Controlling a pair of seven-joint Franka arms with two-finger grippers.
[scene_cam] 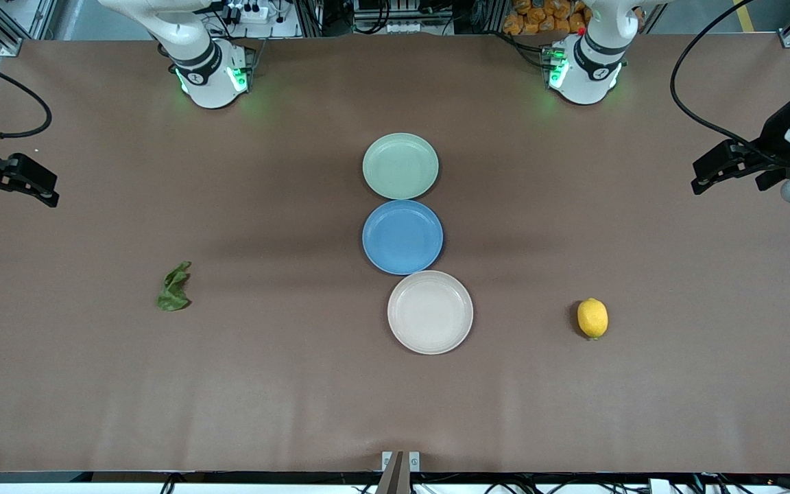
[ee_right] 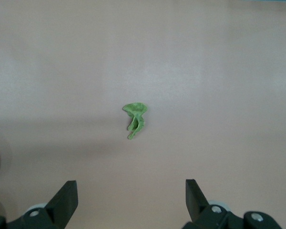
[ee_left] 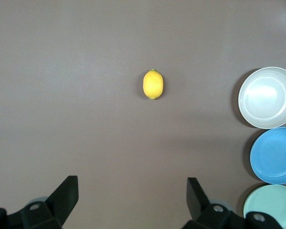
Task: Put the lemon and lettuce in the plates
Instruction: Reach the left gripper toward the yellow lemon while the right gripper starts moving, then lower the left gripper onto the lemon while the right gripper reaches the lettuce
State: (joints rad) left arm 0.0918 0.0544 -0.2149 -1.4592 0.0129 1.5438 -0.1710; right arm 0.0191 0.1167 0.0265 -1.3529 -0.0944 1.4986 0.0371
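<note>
Lemon point(scene_cam: 592, 318) at lower right and lettuce point(scene_cam: 174, 287) at lower left lie untouched on the surface. Both grippers, left point(ee_left: 132, 198) and right point(ee_right: 131, 200), hang high with fingers spread; descending comes next.

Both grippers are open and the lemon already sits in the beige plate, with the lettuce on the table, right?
Not quite. The front view shows the lemon on the table beside the beige plate, toward the left arm's end. The rest holds: left gripper and right gripper open, lettuce on the table.
</note>
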